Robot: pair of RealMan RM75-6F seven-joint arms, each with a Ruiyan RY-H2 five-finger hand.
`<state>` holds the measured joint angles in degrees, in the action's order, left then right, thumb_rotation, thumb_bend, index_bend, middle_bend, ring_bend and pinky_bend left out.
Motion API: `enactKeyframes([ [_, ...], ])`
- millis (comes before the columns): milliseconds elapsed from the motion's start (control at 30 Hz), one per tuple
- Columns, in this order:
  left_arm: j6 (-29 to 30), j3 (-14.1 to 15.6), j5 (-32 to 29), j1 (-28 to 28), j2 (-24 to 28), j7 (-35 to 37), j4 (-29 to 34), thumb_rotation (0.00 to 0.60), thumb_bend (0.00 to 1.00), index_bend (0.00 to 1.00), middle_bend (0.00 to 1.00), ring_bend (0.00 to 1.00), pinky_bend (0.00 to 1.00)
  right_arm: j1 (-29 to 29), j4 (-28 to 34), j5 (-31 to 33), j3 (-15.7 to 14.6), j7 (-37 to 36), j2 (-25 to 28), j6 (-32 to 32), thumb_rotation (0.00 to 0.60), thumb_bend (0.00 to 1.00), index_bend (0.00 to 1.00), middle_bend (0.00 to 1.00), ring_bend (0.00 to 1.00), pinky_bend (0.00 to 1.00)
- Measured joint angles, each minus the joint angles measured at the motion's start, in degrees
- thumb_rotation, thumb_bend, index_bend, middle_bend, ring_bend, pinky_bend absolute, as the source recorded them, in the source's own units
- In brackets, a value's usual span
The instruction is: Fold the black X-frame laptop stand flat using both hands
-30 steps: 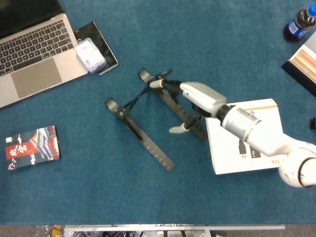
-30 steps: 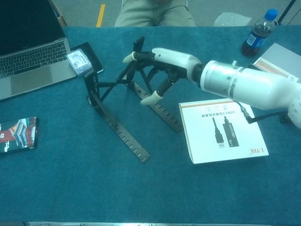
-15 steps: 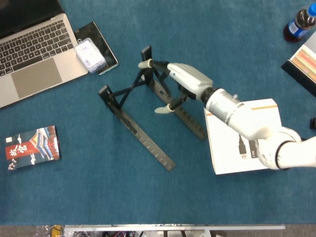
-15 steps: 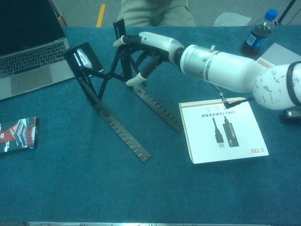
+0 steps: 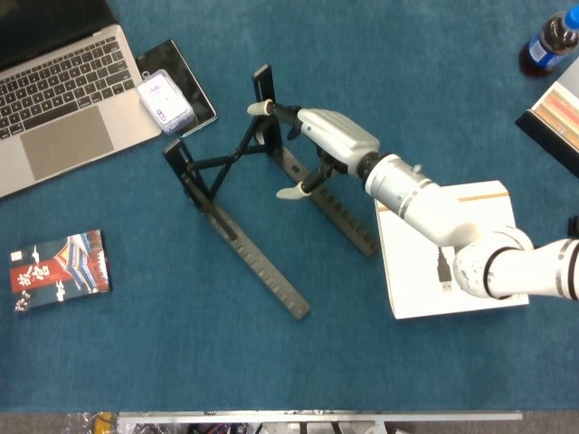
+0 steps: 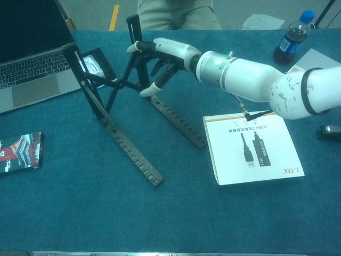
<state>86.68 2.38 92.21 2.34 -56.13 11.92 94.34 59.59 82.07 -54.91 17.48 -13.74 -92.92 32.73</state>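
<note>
Laptop stand (image 5: 237, 194), black X-frame, sits mid-table on the blue cloth (image 5: 407, 81), rails splayed, upper ends raised, crossed struts visible between them. Largest neighbour: silver laptop (image 5: 54, 99) at far left corner. White box (image 5: 470, 271) lies right of the stand, under the forearm. Right hand (image 5: 321, 140) grips the right rail's (image 6: 176, 118) upper section, fingers wrapped round it, thumb below. Small book (image 5: 59, 269) at left edge. White pack (image 5: 166, 101) on a dark tablet (image 5: 194, 90). Bottle (image 5: 547, 43) far right. Left hand not visible.
</note>
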Motion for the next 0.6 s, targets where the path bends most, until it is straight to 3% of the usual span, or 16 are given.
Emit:
enactKeyframes([
  [600,-0.3,0.1,0.6,0.3,0.5,0.0,0.7,0.6,0.28,0.09,0.08,0.0,0.0,-1.9,5.0,-5.0,1.8,-3.2,2.8,0.9,0.6,0.06,0.14,0.23,0.14,0.28],
])
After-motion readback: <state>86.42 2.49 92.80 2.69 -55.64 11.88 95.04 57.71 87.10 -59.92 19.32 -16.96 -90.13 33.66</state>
